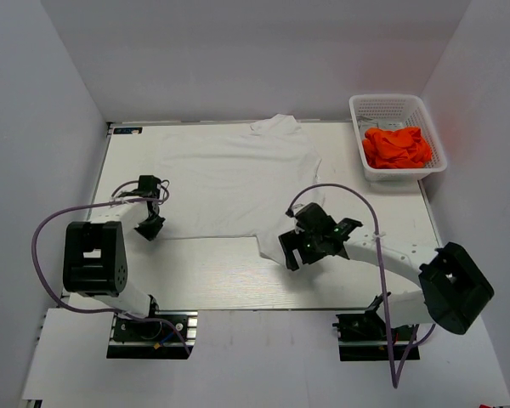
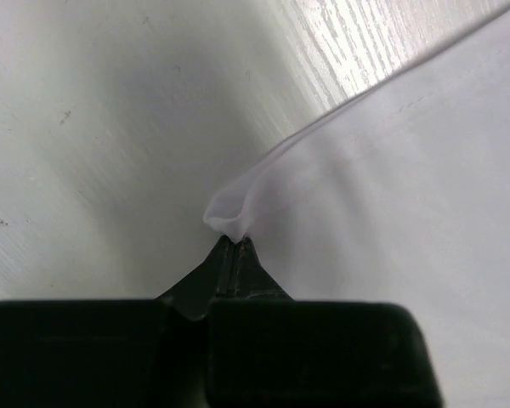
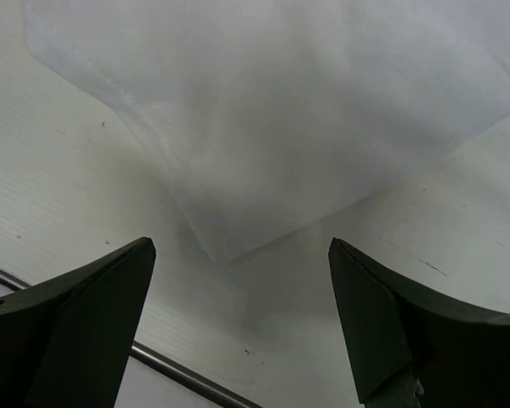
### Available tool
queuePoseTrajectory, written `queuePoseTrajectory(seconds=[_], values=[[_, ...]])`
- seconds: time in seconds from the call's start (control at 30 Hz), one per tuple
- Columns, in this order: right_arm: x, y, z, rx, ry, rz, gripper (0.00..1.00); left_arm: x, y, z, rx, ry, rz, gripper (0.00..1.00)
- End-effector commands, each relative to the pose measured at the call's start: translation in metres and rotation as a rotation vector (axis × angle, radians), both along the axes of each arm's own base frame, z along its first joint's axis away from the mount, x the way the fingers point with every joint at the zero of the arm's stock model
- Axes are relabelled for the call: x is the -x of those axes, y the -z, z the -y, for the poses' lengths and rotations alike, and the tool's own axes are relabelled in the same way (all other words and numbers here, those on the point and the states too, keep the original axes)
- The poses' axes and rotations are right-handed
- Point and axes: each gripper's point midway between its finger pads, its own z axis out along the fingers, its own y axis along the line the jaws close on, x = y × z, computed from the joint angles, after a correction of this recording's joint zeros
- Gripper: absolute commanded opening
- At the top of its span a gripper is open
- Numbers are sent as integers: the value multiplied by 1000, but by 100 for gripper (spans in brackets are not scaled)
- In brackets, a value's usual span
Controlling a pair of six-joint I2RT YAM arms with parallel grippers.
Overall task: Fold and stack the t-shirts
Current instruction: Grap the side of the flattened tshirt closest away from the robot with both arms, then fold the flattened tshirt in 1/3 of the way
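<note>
Fabric of the white shirt (image 1: 238, 183) is spread flat on the worktop (image 1: 221, 285), with the collar to the right and the hem to the left. The cloth is thin, soft and matte, and only faint creases are seen. The worktop is pale and marked with a fine, straight wood-grain pattern.

The left hand (image 2: 235, 245) is closed on the near-left edge of the white shirt. A small rounded fold of the hem is pinched between the black fingertips. From that fold the edge runs away as a slightly raised, rolled lip.

The right hand (image 3: 240, 246) is held open. Its two black, wedge-shaped fingers (image 3: 93, 297) are spread wide. The near-right corner of the white shirt, a blunt point, lies on the worktop in the gap between them. No contact with the cloth is seen.

The orange shirts (image 1: 397, 147) are heaped, crumpled, in the basket (image 1: 388, 100). The basket is a white rectangular plastic lattice with sloping walls, and it is placed at the far right corner of the worktop, well apart from the white shirt.
</note>
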Motion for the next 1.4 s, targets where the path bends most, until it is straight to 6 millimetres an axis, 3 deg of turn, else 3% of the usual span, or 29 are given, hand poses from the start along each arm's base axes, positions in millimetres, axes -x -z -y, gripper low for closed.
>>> queuePoseTrajectory(seconds=[0.0,0.2,0.3,0.4,0.67,0.73,0.97,1.03,1.07,1.23,1.37], values=[[-2,14,1,75,0,41,88,16,18,-4,-14,-22,-85,0],[-6,29,-1,123,137,83,69,15,15,0,8,-9,-41,0],[-6,30,-3,108,181,84,27,15,15,1,15,1,-45,0],[-5,26,1,119,213,71,2,13,13,1,15,1,-45,0],[-35,-33,-27,-9,268,152,0,-1,-11,15,72,35,20,0],[-48,-37,-23,12,307,179,0,-8,-17,17,99,45,49,0],[-111,-70,-20,-22,422,268,0,-53,-48,19,100,71,110,0],[-130,-85,-19,-61,448,290,0,-61,-49,20,107,83,110,0],[-139,-94,-24,-79,452,305,0,-71,-58,20,106,85,141,0],[-170,-104,-21,-91,463,317,0,-102,-66,20,106,85,152,0],[-197,-117,-18,-105,486,333,0,-116,-66,13,87,69,127,0]])
